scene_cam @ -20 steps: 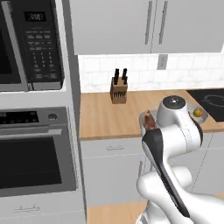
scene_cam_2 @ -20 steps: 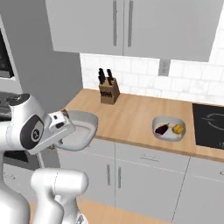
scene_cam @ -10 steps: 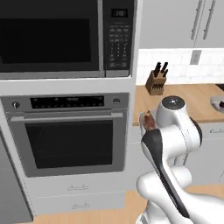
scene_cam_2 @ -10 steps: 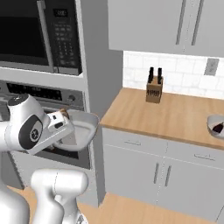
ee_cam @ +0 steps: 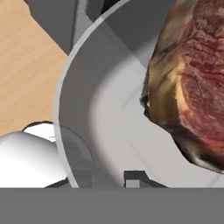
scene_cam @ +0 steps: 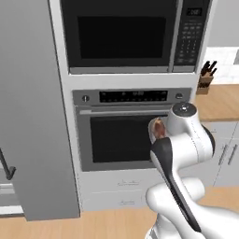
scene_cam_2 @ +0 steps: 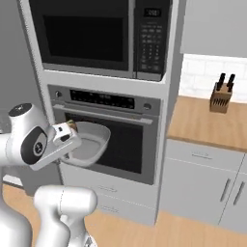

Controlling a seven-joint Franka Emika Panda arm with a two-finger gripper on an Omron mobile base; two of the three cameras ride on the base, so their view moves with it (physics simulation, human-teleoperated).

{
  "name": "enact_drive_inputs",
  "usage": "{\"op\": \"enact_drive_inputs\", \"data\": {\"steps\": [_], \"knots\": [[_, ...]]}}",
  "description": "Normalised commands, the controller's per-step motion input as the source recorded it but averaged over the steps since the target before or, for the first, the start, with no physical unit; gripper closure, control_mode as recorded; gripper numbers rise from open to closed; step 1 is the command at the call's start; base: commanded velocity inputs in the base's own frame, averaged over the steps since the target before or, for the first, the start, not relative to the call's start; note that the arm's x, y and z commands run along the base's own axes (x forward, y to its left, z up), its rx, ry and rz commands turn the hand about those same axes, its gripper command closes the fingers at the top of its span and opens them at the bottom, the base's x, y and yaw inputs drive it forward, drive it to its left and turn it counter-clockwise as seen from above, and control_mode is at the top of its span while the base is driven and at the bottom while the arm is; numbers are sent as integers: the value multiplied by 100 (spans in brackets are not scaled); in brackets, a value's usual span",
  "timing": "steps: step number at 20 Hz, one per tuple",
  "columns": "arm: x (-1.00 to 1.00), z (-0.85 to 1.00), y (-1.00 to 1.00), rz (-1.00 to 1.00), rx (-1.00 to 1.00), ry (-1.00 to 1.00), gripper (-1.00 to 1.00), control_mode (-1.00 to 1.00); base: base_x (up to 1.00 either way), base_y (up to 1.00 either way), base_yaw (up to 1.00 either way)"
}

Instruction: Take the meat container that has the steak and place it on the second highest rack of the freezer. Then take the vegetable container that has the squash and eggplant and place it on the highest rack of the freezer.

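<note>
Claw point(scene_cam_2: 72, 137) gripping meat container point(scene_cam_2: 91, 142), steak point(ee_cam: 192, 87) inside

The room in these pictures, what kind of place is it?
A home kitchen, rendered: a black-windowed built-in wall oven under a microwave, a wooden knife block on a wood counter.

Wooden counter point(scene_cam_2: 207, 126) right of oven stack; knife block point(scene_cam_2: 222, 96) standing on it near wall.

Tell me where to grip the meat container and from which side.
Grip the meat container at its raised rim, on the edge nearest the arm, where the gripper meets it now. The tray is shallow with a thin upturned wall, and the steak lies inside, so an edge pinch from outside looks safest.
</note>
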Motion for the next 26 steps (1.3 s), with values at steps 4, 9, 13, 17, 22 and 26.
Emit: {"op": "enact_drive_inputs", "data": {"steps": [4, 9, 13, 17, 22, 26], "knots": [[0, 0, 0, 0, 0, 0, 100, 100, -5, 100, 15], [0, 0, 0, 0, 0, 0, 100, 100, 0, 100, 29], [0, 0, 0, 0, 0, 0, 100, 100, 1, 100, 31], [0, 0, 0, 0, 0, 0, 100, 100, 13, 100, 39], [0, 0, 0, 0, 0, 0, 100, 100, 41, 53, 32], [0, 0, 0, 0, 0, 0, 100, 100, 64, 42, 29]]}}
